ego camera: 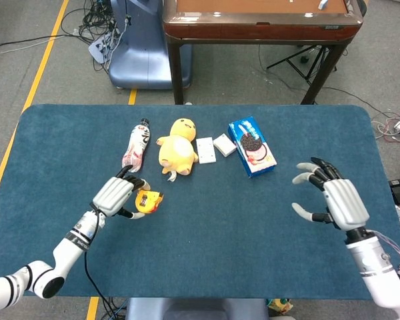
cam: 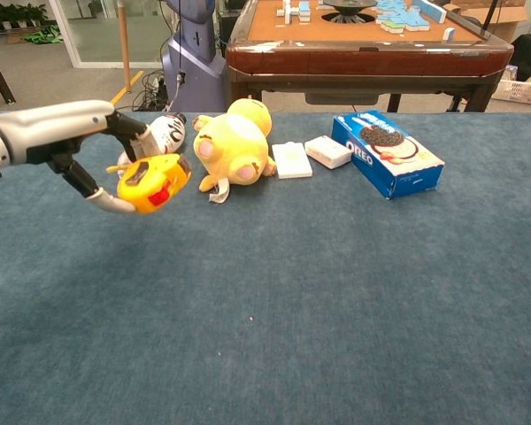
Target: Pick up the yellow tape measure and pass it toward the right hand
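The left robot hand (cam: 66, 133) grips the yellow tape measure (cam: 150, 182) between thumb and fingers and holds it above the blue tabletop (cam: 336, 292), in front of the bottle (ego camera: 136, 145) (in the head view the tape (ego camera: 147, 201) shows just right of that hand (ego camera: 115, 195)). The right robot hand (ego camera: 333, 200) is over the right part of the tabletop, well apart from the tape, with fingers spread and nothing in it. Behind the tape lie a yellow plush toy (cam: 233, 144), two small white boxes (cam: 310, 156) and a blue cookie box (cam: 388, 152).
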You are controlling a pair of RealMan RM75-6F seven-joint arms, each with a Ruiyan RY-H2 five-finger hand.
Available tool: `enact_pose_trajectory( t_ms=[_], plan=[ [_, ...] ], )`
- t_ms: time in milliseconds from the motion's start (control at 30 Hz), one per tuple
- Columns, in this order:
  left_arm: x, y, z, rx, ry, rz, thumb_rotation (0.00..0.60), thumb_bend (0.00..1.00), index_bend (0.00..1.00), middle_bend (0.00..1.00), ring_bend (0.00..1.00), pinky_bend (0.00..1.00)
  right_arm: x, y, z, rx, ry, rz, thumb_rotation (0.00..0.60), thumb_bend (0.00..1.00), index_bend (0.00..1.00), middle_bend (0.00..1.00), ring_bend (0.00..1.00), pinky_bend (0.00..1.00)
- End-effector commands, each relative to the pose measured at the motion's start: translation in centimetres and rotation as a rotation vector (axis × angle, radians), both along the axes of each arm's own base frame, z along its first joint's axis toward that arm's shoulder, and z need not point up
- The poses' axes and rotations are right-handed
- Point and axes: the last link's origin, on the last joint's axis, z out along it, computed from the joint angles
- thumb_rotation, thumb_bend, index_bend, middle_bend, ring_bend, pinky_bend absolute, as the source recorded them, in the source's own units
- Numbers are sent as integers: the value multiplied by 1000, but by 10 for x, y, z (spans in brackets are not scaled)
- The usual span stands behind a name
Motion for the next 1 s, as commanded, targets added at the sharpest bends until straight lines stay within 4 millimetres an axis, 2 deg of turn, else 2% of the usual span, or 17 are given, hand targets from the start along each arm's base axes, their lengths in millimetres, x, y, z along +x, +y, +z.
enact_pose_trajectory(
  t_ms=[33, 167, 300, 433, 700, 1000],
  plan=[
    [15, -3, 15, 20, -59, -27, 600, 140, 512, 514, 311, 20, 37, -14, -7, 96, -47, 63, 600, 322, 398, 185, 65, 67],
    [33, -7, 24, 22, -93, -48, 600, 141, 513, 514, 310, 20, 66, -32, -17, 147, -34, 119, 600, 273, 398, 156, 33, 30],
    [48, -9, 29, 26, -127, -46, 600, 141, 513, 514, 311, 20, 87, -46, -32, 201, -47, 127, 600, 210, 398, 133, 9, 19],
    [61, -9, 31, 35, -145, -34, 600, 141, 513, 514, 311, 20, 107, -55, -47, 249, -64, 142, 600, 194, 398, 124, 1, 19],
    [79, -14, 30, 33, -171, -14, 600, 141, 513, 514, 311, 20, 134, -64, -78, 308, -57, 177, 600, 194, 400, 123, 1, 19],
    [86, -18, 28, 43, -172, -16, 600, 141, 512, 514, 311, 20, 150, -71, -95, 331, -61, 179, 600, 193, 407, 123, 0, 19]
  ],
)
